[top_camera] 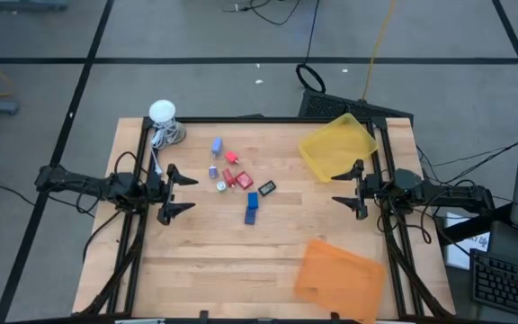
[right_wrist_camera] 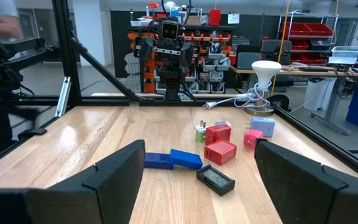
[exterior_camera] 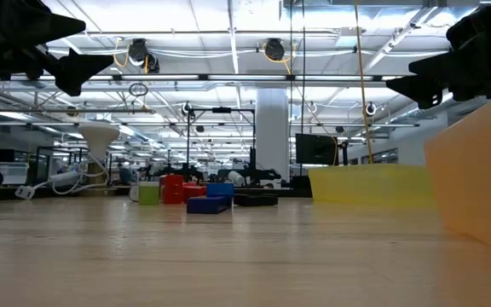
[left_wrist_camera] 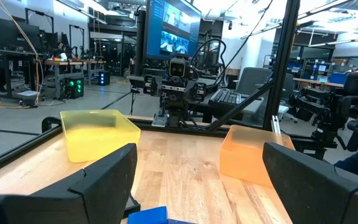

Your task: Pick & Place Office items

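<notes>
On my wooden table (top_camera: 205, 252) I see a yellow tray (top_camera: 335, 147) at the far right. An orange tray (top_camera: 338, 270) lies near the front edge, and a white round object with a cord (top_camera: 163, 114) stands at the far left corner.

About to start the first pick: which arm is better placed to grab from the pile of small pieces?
Probably left. The left tool hangs open right beside the office items; the right tool, also open, sits farther off, beside the yellow tray.

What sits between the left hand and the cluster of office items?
Nothing: in the high view the left hand is open and only bare table separates it from the office items. The right hand waits opposite.
</notes>
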Motion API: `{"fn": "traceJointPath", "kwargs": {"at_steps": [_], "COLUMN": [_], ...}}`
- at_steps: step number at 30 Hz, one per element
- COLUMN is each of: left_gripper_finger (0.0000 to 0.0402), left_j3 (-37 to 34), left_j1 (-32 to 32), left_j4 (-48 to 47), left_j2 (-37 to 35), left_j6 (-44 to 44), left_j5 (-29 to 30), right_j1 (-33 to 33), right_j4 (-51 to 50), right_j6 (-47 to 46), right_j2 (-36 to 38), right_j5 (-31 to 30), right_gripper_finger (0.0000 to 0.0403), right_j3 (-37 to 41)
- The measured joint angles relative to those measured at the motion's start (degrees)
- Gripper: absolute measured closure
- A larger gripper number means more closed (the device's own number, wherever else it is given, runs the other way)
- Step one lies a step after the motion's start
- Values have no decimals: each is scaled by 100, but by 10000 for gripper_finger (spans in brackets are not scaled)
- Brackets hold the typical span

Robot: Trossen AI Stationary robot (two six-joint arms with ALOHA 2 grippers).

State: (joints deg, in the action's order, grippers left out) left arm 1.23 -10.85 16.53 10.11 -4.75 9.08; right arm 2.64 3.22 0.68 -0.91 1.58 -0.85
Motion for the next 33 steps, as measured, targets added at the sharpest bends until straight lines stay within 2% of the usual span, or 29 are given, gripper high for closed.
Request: {"fn": "traceJointPath", "kwargs": {"at_steps": [6, 13, 19, 22, 24, 27, 30, 33], "left_gripper_finger": [50, 50, 50, 50, 50, 50, 50, 50], "left_j3": [0, -2, 0, 0, 0, -2, 0, 21], "left_j1": [1, 0, 0, 0, 4, 2, 0, 0], "left_j4": [19, 701, 1194, 1067, 861, 824, 805, 891], "left_j2": [-1, -1, -2, 53, 199, 589, 1200, 1866], "left_j6": [25, 106, -924, -1390, -1549, -1890, -2173, -2441], "left_j5": [11, 149, 207, 713, 1009, 1066, 1138, 1503], "right_j1": [1, 2, 1, 1, 2, 1, 1, 2], "right_j4": [0, 0, -2, -1, -1, -2, -2, -2], "right_j6": [1, -2, -1, 0, -1, 1, 1, 1], "right_j2": [-2, -2, -2, -1, 0, -1, -1, 1], "right_j5": [0, 0, 0, 0, 0, 0, 0, 0], "right_gripper_finger": [110, 110, 110, 110, 110, 110, 110, 110], "right_j3": [-1, -2, -1, 0, -1, -1, -2, 1]}}
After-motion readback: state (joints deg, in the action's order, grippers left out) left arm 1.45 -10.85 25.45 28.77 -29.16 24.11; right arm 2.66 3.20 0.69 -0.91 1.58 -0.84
